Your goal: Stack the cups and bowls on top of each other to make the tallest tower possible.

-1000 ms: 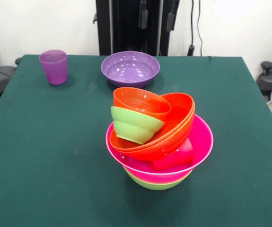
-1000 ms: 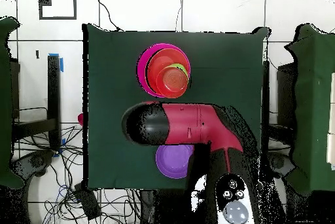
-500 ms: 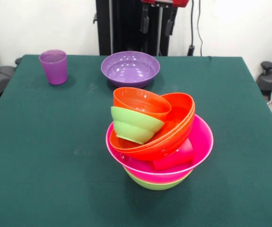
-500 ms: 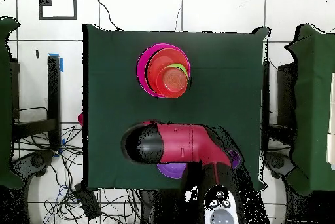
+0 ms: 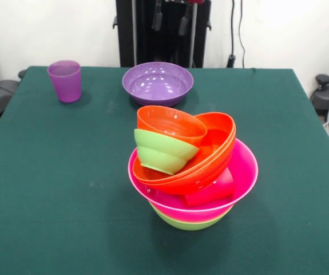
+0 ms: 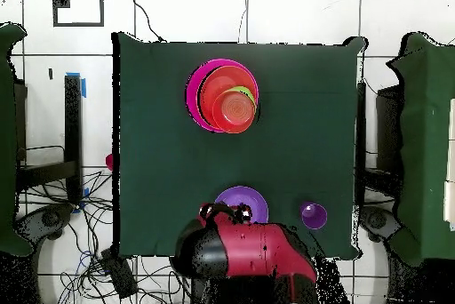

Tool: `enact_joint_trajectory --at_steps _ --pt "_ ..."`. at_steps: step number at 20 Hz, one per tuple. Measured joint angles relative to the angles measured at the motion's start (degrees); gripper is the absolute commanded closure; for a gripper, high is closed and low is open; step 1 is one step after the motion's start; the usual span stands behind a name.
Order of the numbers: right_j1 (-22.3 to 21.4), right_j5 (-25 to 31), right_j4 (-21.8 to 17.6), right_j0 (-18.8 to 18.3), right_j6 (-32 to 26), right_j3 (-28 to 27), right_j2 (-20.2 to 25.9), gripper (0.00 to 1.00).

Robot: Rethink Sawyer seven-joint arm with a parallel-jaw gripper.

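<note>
— How many pieces can you count?

— In the tower (image 5: 191, 172): a lime green bowl (image 5: 188, 222) lowest, a wide hot pink bowl (image 5: 241, 172) on it, a red-pink cup (image 5: 211, 188) lying inside that, then two nested wide orange bowls (image 5: 220, 143) tilted, holding a small green bowl (image 5: 161, 150) with a small orange bowl (image 5: 170, 121) above. Apart from it, one purple bowl (image 5: 158, 82) and one purple cup (image 5: 65, 81) at the table's (image 5: 50, 189) far side.

— Anything in the way?

— No, the cloth around the tower is bare.

— And the arm?

— The arm (image 6: 253, 256) is at the table's edge by the purple bowl. The gripper (image 5: 171, 14) shows as two dark fingers held apart at the top, clasping nothing.
</note>
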Motion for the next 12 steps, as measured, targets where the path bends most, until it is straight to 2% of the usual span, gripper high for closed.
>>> enact_joint_trajectory --at_steps 4,5,7,8,12 --pt "-0.01 -1.57 -2.53 3.13 0.19 2.39 -4.77 0.00" --pt "0.58 -2.96 -4.05 4.95 0.52 3.18 -7.32 0.00" --pt "1.54 -4.91 -5.25 6.28 0.80 3.60 -9.32 0.00" --pt "3.76 -8.48 -6.45 8.01 1.20 3.75 -11.91 0.00" --pt "9.34 -17.55 -6.89 11.21 2.20 3.69 -15.63 0.00"
